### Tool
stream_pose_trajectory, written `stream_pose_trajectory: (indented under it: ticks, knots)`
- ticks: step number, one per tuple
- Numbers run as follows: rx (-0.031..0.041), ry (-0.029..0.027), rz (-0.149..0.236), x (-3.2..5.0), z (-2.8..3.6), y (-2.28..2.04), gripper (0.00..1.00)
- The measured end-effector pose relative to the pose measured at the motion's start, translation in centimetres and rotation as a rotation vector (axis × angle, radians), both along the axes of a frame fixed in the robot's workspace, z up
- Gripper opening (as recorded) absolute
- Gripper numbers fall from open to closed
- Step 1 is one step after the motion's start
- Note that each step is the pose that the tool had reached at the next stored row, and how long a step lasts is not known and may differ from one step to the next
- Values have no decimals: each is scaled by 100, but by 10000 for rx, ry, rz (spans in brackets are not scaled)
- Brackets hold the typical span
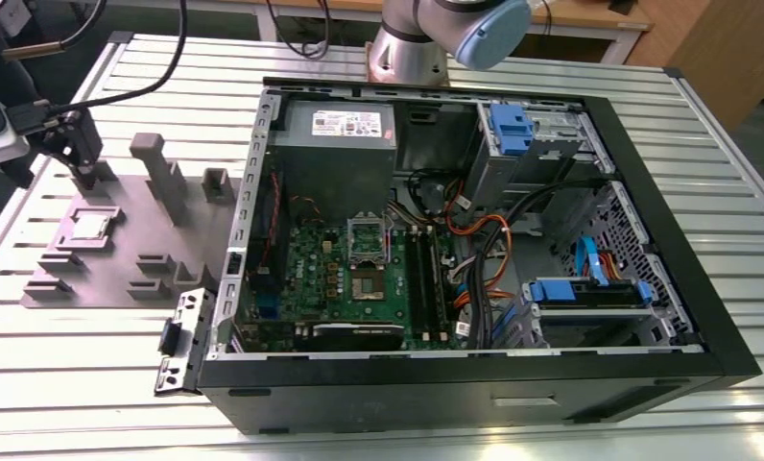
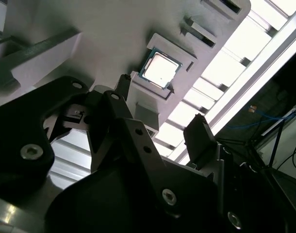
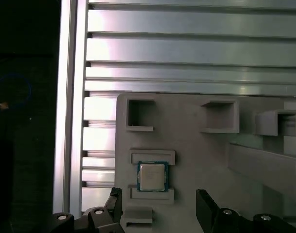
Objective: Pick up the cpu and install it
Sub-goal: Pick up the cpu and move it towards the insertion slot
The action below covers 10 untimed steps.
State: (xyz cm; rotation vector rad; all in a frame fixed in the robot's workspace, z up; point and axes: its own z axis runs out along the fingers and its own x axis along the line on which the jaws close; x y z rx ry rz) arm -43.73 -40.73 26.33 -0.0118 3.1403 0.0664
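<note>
The cpu is a small square chip with a silver top and a thin blue-green rim. It lies flat in a recessed seat on the grey fixture plate, at the exterior view's left. My gripper hovers above the plate just beside the chip, apart from it. It is open, and in both wrist views its black fingers stand wide apart with nothing between them.
An open black computer case lies to the plate's right, with the green motherboard and its socket exposed. Grey posts rise from the plate near the gripper. The slatted aluminium table has an edge close to the plate.
</note>
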Motion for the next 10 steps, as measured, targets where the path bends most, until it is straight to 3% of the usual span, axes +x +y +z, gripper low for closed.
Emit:
stream_pose_trajectory:
  ticks: [10]
  knots:
    - [-1,0,-2,0,-182,-35,71]
